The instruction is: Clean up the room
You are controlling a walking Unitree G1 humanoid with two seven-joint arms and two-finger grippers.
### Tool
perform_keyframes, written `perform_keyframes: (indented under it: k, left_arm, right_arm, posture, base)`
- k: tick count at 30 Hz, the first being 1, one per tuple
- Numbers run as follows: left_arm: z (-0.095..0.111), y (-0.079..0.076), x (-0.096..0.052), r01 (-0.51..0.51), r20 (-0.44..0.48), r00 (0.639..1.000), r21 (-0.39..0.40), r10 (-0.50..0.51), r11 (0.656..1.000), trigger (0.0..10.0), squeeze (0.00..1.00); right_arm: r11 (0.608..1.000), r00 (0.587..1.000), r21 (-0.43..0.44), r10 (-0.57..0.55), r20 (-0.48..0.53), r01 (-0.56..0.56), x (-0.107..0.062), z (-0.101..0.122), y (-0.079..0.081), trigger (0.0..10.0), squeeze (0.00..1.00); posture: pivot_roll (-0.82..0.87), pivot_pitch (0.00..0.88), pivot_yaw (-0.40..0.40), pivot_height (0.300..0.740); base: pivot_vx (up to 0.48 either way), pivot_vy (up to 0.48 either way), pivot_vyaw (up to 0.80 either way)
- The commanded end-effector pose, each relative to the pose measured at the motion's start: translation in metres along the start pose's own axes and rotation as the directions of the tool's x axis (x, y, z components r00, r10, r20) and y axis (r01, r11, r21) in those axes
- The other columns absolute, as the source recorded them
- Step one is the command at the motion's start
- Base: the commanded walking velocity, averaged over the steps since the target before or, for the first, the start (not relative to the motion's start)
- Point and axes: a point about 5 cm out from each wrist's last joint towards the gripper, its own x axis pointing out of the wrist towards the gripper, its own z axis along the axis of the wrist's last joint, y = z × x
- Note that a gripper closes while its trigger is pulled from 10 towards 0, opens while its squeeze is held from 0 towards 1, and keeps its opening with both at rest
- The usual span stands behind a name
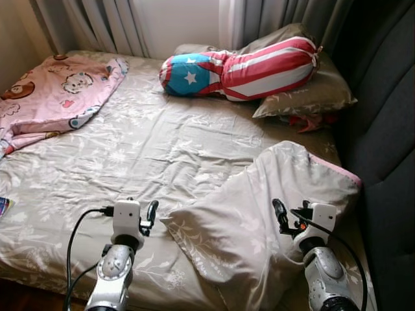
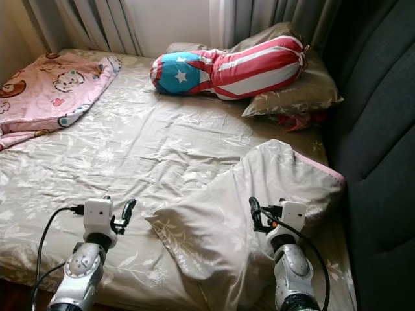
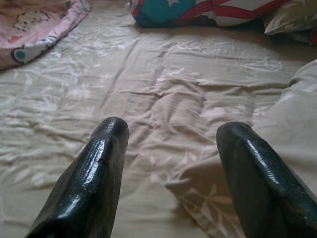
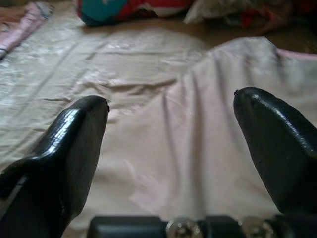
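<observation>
The grey pillow (image 1: pixel 259 214) is lying crooked at the bed's (image 1: pixel 130 162) near right corner. Over it the right gripper (image 4: pixel 171 134) is held with fingers spread; the left gripper (image 3: pixel 171 163) is likewise released beside it. A grasp of the pillow is probably required next.

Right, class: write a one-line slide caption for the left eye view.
Both open grippers, left and right, hover over a rumpled bed, the right above a floral pillow.
</observation>
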Motion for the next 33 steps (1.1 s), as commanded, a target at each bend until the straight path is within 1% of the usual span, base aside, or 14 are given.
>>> perform_keyframes:
  k: [1,4,7,8,10,13,17,19,20,21,23,27,29,33]
  left_arm:
    - [-0.001,0.004,-0.003,-0.015,0.000,1.000,0.003,0.015,1.000,10.0,0.00]
    - [-0.002,0.007,-0.005,-0.011,-0.009,1.000,0.009,0.011,1.000,10.0,0.00]
    - [-0.001,0.009,-0.004,-0.008,-0.008,1.000,0.016,0.008,1.000,10.0,0.00]
    - [0.000,0.010,-0.001,-0.007,-0.008,1.000,0.019,0.007,1.000,10.0,0.00]
    - [0.002,0.010,0.000,-0.004,-0.006,1.000,0.021,0.004,1.000,10.0,0.00]
    - [0.005,0.010,0.001,-0.004,0.000,1.000,0.021,0.004,1.000,10.0,0.00]
    - [0.003,0.011,0.000,-0.013,-0.010,1.000,0.012,0.013,1.000,10.0,0.00]
    - [0.002,0.012,-0.001,-0.016,-0.013,1.000,0.009,0.016,1.000,10.0,0.00]
    - [0.002,0.012,-0.001,-0.021,-0.015,1.000,0.002,0.021,1.000,10.0,0.00]
    - [0.002,0.012,-0.001,-0.021,-0.015,1.000,0.002,0.021,1.000,10.0,0.00]
    - [0.002,0.010,0.000,-0.024,-0.013,1.000,-0.003,0.024,1.000,10.0,0.00]
    - [0.003,0.009,0.000,-0.023,-0.011,1.000,-0.005,0.023,1.000,10.0,0.00]
    - [0.004,0.009,0.000,-0.027,-0.009,1.000,-0.007,0.027,1.000,10.0,0.00]
    - [0.003,0.011,-0.002,-0.030,-0.010,0.999,-0.008,0.030,1.000,10.0,0.00]
  right_arm:
    - [1.000,1.000,0.004,-0.004,0.008,0.004,-0.002,-0.001,0.001,10.0,0.00]
    - [1.000,0.999,0.024,-0.019,0.035,0.018,-0.002,0.001,0.003,10.0,0.00]
    - [1.000,0.999,0.020,-0.013,0.037,0.012,-0.002,0.000,0.006,10.0,0.00]
    - [1.000,0.999,0.019,-0.016,0.030,0.015,-0.004,-0.002,0.007,10.0,0.00]
    - [1.000,0.999,0.020,-0.021,0.028,0.020,-0.004,-0.003,0.007,10.0,0.00]
    - [0.999,0.999,0.020,-0.029,0.028,0.028,-0.004,-0.002,0.006,10.0,0.00]
    - [0.999,0.999,-0.003,-0.049,-0.013,0.049,-0.001,-0.003,0.007,10.0,0.00]
    - [0.999,0.999,-0.009,-0.047,-0.017,0.047,-0.001,-0.003,0.008,10.0,0.00]
    - [0.999,0.999,-0.006,-0.045,-0.015,0.045,-0.001,-0.003,0.009,10.0,0.00]
    - [0.999,0.999,-0.006,-0.045,-0.015,0.045,-0.001,-0.003,0.009,10.0,0.00]
    - [0.999,0.999,-0.024,-0.030,-0.017,0.030,-0.002,-0.004,0.010,10.0,0.00]
    - [1.000,1.000,-0.020,-0.025,-0.017,0.024,-0.003,-0.005,0.013,10.0,0.00]
    - [1.000,1.000,-0.008,-0.019,0.008,0.019,-0.003,-0.003,0.016,10.0,0.00]
    - [1.000,1.000,-0.016,-0.016,0.002,0.017,-0.004,-0.004,0.018,10.0,0.00]
  posture:
    - [-0.08,0.033,-0.054,0.740]
    - [-0.09,0.041,-0.047,0.740]
    - [-0.10,0.062,-0.037,0.740]
    - [-0.10,0.090,-0.031,0.740]
    - [-0.09,0.093,-0.030,0.740]
    - [-0.08,0.124,-0.033,0.740]
    - [-0.10,0.148,-0.031,0.740]
    - [-0.10,0.156,-0.030,0.740]
    - [-0.10,0.160,-0.033,0.731]
    - [-0.10,0.160,-0.033,0.731]
    - [-0.09,0.169,-0.036,0.711]
    - [-0.09,0.176,-0.038,0.691]
    - [-0.09,0.185,-0.040,0.691]
    - [-0.08,0.194,-0.037,0.691]
  base:
    - [0.000,0.352,0.00]
    - [0.000,0.334,0.00]
    - [0.000,0.000,0.00]
    - [0.000,0.000,0.00]
    - [0.000,0.000,0.00]
    - [0.000,0.000,0.00]
    - [0.000,0.000,0.00]
    - [0.000,0.000,0.00]
    - [0.000,0.000,0.00]
    - [0.000,0.000,0.00]
    - [0.000,0.000,0.00]
    - [0.000,0.000,0.00]
    - [0.000,0.000,0.00]
    - [0.000,0.000,0.00]
